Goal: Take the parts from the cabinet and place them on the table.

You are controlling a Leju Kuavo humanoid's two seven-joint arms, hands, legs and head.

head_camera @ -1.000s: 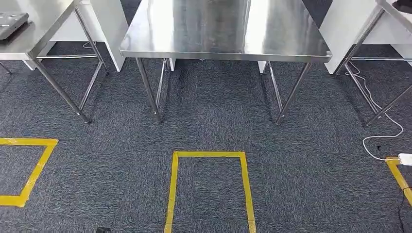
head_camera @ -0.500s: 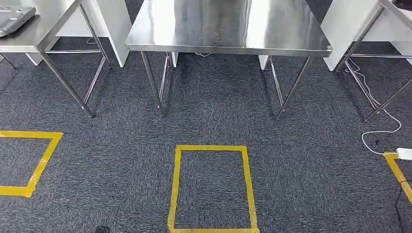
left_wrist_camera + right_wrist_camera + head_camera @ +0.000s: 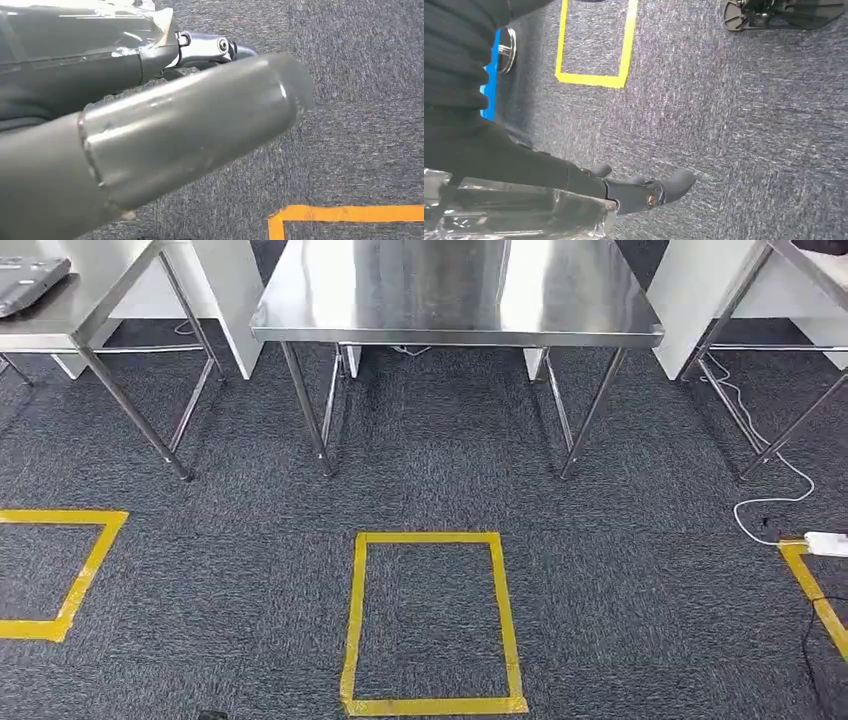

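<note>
steel table stands straight ahead on grey carpet, just past a yellow tape rectangle on the floor. a white cable trails on the carpet off to the right. left hand hangs over the carpet, thick thumb out front, with a clear-wrapped dark finger close against it; no held piece shows. right hand has dark fingers stretched out along its crinkled plastic-wrapped thumb; no held piece shows there either.
</note>
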